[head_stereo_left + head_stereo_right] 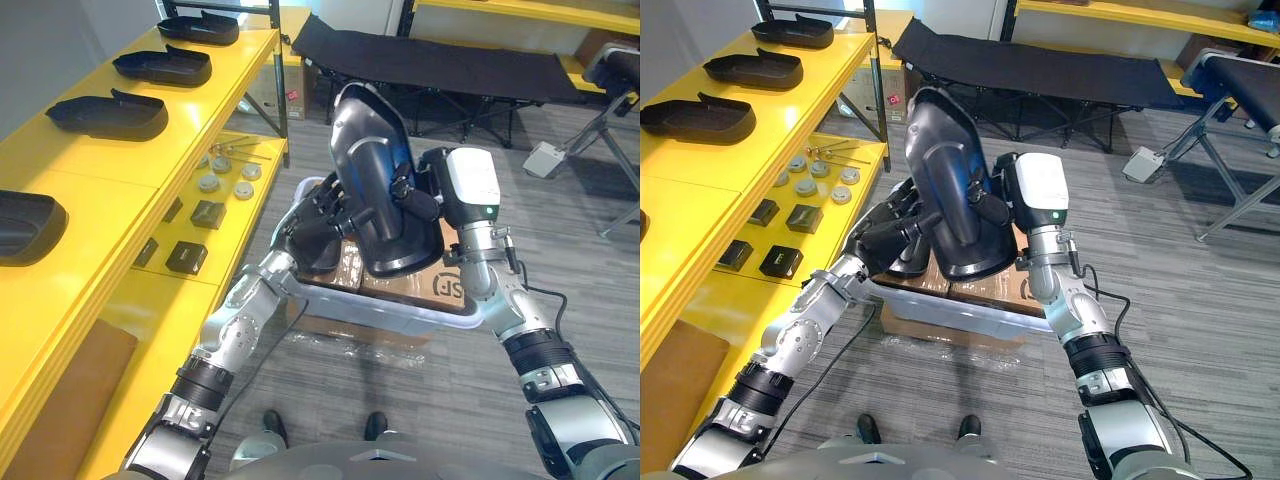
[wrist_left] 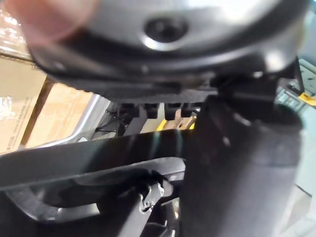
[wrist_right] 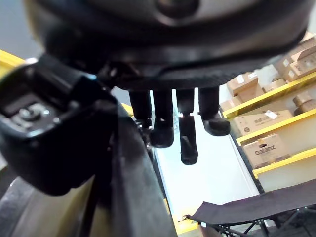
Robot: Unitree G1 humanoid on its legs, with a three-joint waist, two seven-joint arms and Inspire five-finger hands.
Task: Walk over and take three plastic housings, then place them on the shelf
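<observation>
With left robot hand (image 1: pixel 318 226) open beside it, right robot hand (image 1: pixel 416 196) seemingly clasps the tilted black housing (image 1: pixel 368 150) above the bin (image 1: pixel 400 313).

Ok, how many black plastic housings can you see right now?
5. Four lie along the yellow shelf: farthest housing, second housing, third housing, nearest housing. The held housing is between left hand and right hand. Others may be hidden.

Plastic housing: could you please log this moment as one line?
stage: carry | plastic housing: upright, above grey bin | left hand: open at the housing | right hand: gripping | shelf: holds other housings
</observation>
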